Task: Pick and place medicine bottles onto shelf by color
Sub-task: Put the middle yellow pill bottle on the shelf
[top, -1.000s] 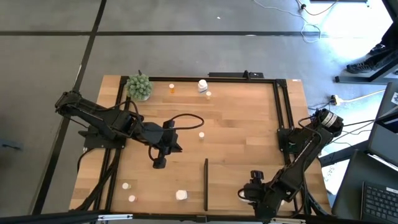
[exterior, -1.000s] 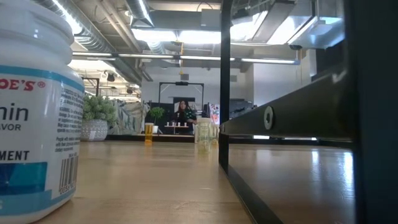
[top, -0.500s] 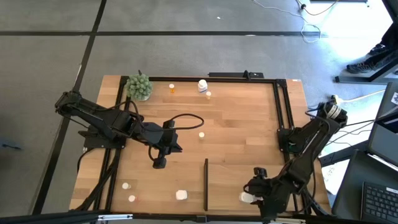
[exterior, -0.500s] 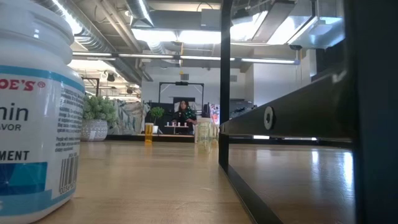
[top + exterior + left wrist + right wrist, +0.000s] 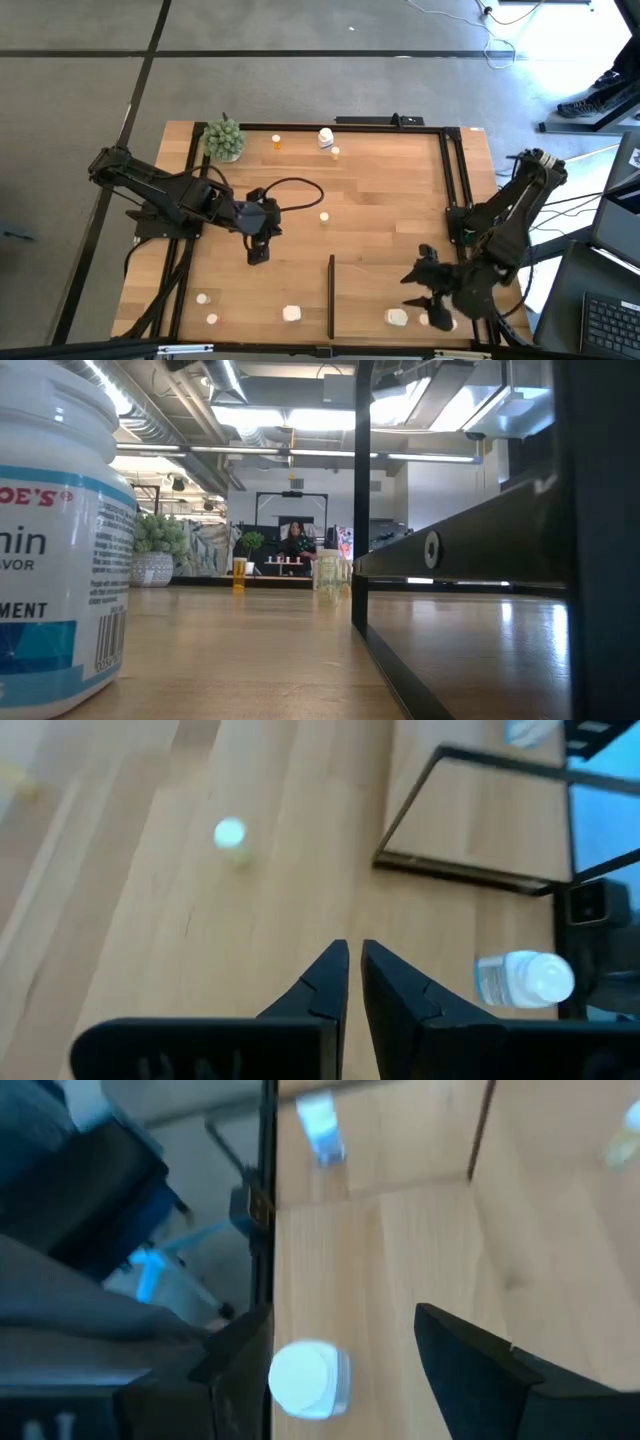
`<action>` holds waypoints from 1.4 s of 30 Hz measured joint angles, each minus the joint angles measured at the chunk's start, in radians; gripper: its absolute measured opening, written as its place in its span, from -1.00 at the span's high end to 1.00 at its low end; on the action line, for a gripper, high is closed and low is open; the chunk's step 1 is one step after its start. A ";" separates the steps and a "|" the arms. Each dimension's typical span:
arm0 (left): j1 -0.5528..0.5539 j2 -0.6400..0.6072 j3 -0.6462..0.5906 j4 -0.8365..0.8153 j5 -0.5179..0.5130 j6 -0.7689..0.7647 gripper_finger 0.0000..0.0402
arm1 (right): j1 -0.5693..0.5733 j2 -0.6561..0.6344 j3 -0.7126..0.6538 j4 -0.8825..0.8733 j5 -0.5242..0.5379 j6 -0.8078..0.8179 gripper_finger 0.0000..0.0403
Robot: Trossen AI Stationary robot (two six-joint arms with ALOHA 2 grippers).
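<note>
Light-wood counter (image 5: 380,200) inside a black frame, grey floor around it. Medicine bottles lie scattered: a white bottle (image 5: 397,317) at the near edge toward the right corner, a chunky white one (image 5: 291,314) and two small ones (image 5: 207,308) along the near edge, an orange bottle (image 5: 277,142) near the far edge. The right pincer (image 5: 432,298) hovers well above the white bottle, jaws wide, holding nothing. The left pincer (image 5: 258,252) sits mid-counter, jaws nearly closed and empty. Shelf strip (image 5: 331,295) stands between them.
</note>
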 joint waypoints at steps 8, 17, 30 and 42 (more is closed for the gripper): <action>0.000 0.000 0.000 -0.085 -0.033 -0.173 0.86 | -0.005 -0.147 0.000 -0.032 0.201 -0.132 -0.21; 0.004 -0.003 0.000 -0.307 -0.025 -0.466 0.86 | -0.111 -0.241 0.001 -0.031 0.264 -0.364 -0.21; 0.301 0.008 0.000 -0.142 0.085 -0.079 0.86 | -0.376 -0.381 0.001 -0.037 0.218 -0.524 -0.21; 0.518 0.102 0.000 0.116 0.337 0.423 0.86 | -0.586 -0.391 0.000 -0.151 0.157 -0.580 -0.21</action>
